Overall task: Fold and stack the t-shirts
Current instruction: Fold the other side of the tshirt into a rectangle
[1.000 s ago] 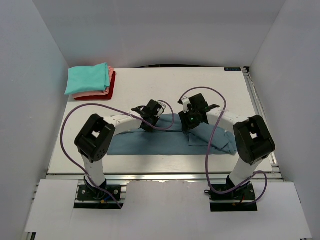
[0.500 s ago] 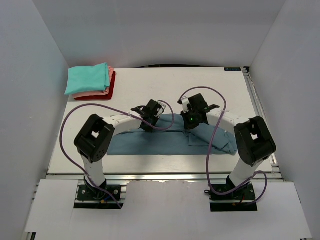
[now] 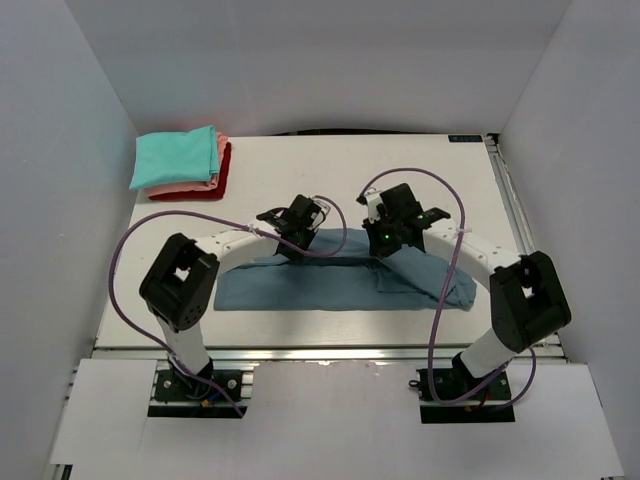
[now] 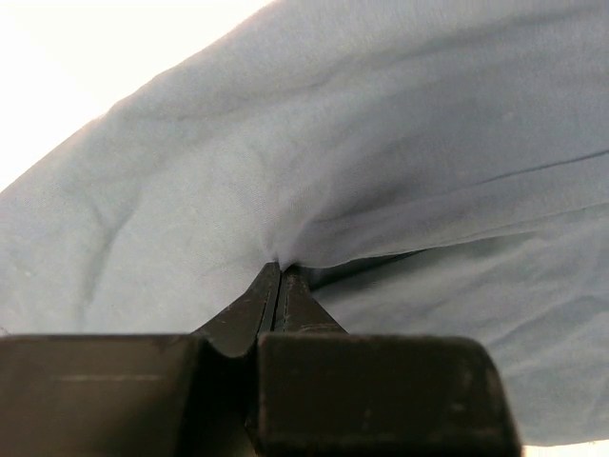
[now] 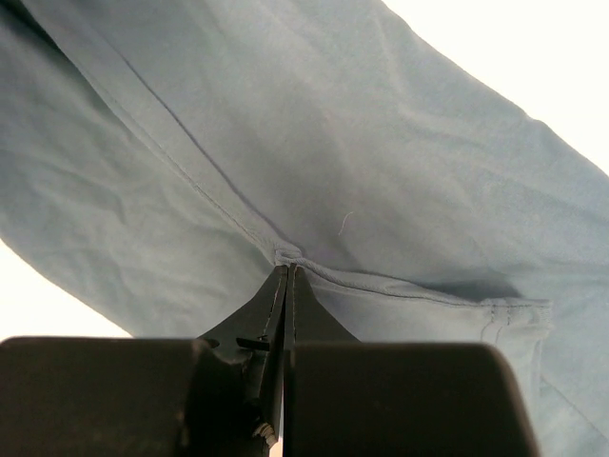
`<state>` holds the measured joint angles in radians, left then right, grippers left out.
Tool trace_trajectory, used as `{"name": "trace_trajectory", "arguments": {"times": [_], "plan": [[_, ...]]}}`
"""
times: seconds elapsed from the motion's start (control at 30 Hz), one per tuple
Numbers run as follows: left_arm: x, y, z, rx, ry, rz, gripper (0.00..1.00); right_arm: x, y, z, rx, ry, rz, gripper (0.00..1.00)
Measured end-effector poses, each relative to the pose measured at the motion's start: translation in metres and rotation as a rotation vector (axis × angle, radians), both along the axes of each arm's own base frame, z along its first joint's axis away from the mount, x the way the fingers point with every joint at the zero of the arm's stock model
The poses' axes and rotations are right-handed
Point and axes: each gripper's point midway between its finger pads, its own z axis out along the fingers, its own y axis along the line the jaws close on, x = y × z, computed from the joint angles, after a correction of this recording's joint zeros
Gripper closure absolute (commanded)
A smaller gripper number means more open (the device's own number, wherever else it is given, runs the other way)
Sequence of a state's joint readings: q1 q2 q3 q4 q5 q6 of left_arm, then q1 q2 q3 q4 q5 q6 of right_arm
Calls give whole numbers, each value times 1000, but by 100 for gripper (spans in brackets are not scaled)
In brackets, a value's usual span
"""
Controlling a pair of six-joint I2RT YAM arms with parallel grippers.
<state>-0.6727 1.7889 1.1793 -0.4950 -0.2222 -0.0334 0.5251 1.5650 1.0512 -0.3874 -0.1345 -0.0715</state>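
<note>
Large slate-blue t-shirt (image 3: 330, 288) lying bunched across the near part of the table (image 3: 420, 170), left gripper (image 4: 279, 276) pinching a fold in its middle, jaws together on cloth, right gripper (image 5: 287, 265) clamping a seam likewise, folded t-shirts (image 3: 180, 162), teal over pink over red, sitting stacked at the far-left corner

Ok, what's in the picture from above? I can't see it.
A slate-blue t-shirt lies on a white table, its middle pinched by the robot's left tool and right tool, both shut on it. A folded stack, teal over pink over red, sits in the far left corner.
</note>
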Motion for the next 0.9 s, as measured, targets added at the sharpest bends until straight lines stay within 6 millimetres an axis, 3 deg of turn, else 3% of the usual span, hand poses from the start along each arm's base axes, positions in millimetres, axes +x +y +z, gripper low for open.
{"name": "trace_trajectory", "arguments": {"times": [0.53, 0.9], "plan": [[-11, 2, 12, -30, 10, -15, 100, -11, -5, -11, -24, 40, -7, 100], [-30, 10, -6, -21, 67, -18, 100, -20, -5, -22, -34, 83, 1, 100]]}}
